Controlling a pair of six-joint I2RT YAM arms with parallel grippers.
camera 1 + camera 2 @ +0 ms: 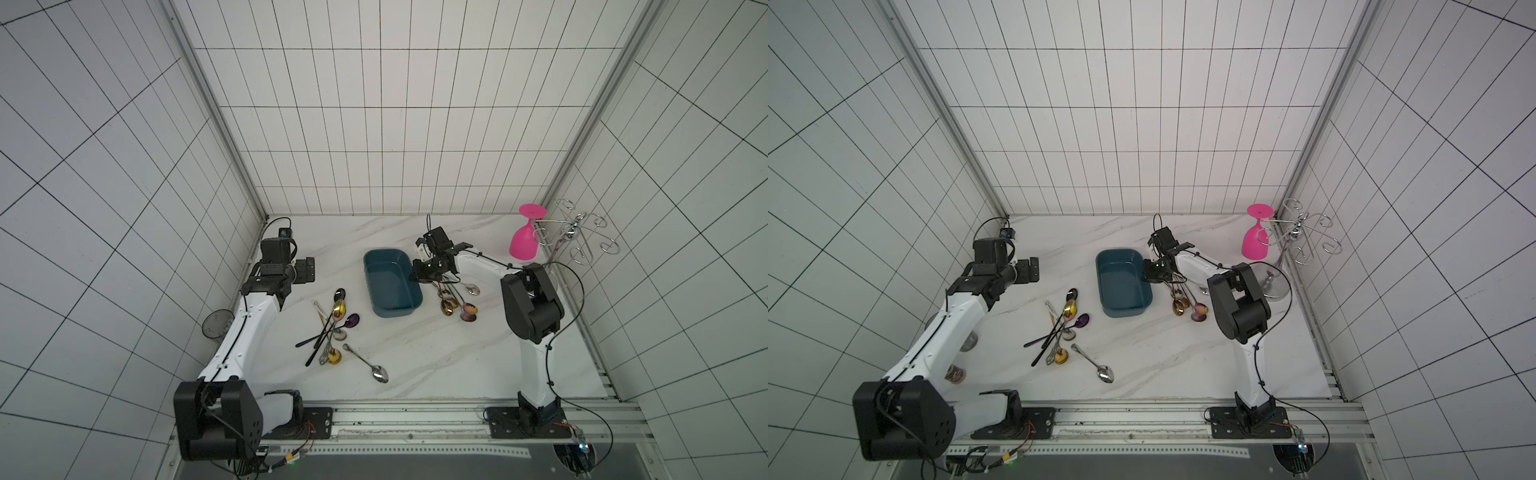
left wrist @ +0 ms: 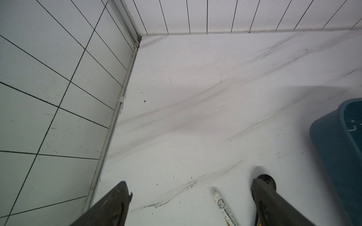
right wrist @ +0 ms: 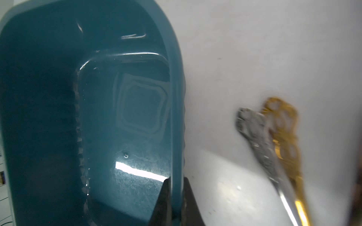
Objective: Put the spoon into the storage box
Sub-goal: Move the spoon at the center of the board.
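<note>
A white-tiled cell, a marbled tabletop, and a teal tub gripped by its rim.

White tiled walls with dark grout close three sides of the grey-veined, white marble-look tabletop. Near its centre sits the dark teal plastic storage box, rectangular with rounded corners. The right gripper is pinched on the box's 3 o'clock wall. The left gripper, fingers wide apart, hangs at 9 o'clock of the box. Mixed metal spoons lie heaped on the tabletop at 8 o'clock of the box, with a second spoon heap at 4 o'clock. An upturned pink plastic goblet sits in the 1 o'clock corner.
</note>
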